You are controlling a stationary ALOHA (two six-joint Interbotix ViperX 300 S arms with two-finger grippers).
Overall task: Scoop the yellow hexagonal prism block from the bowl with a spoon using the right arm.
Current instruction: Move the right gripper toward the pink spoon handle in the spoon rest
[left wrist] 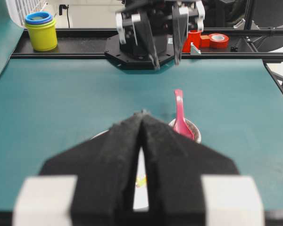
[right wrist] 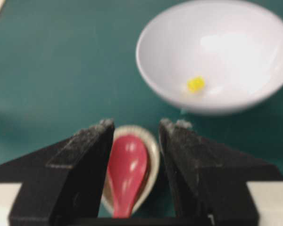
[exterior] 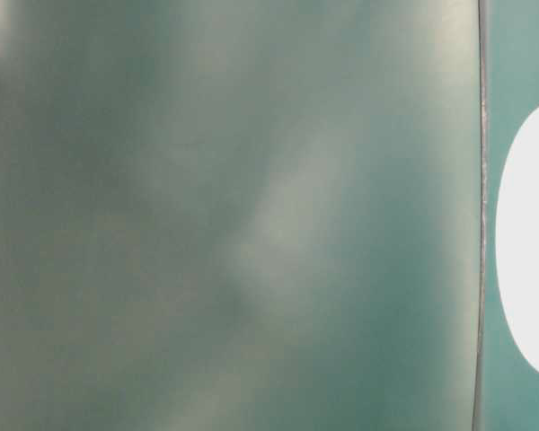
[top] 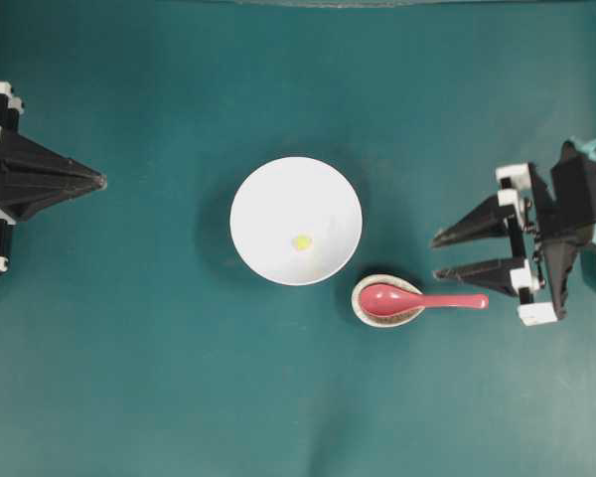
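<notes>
Right gripper (top: 435, 256) wide near the table's right edge beside the spoon (top: 417, 300); left gripper (top: 101, 181) pinched together, holding nothing, at the left edge

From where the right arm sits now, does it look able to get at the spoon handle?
Probably yes. The right gripper has its jaws open and faces the spoon, whose handle points toward it across bare table. Nothing lies between them; the scoop rests in the small speckled dish, beside the bowl.
</notes>
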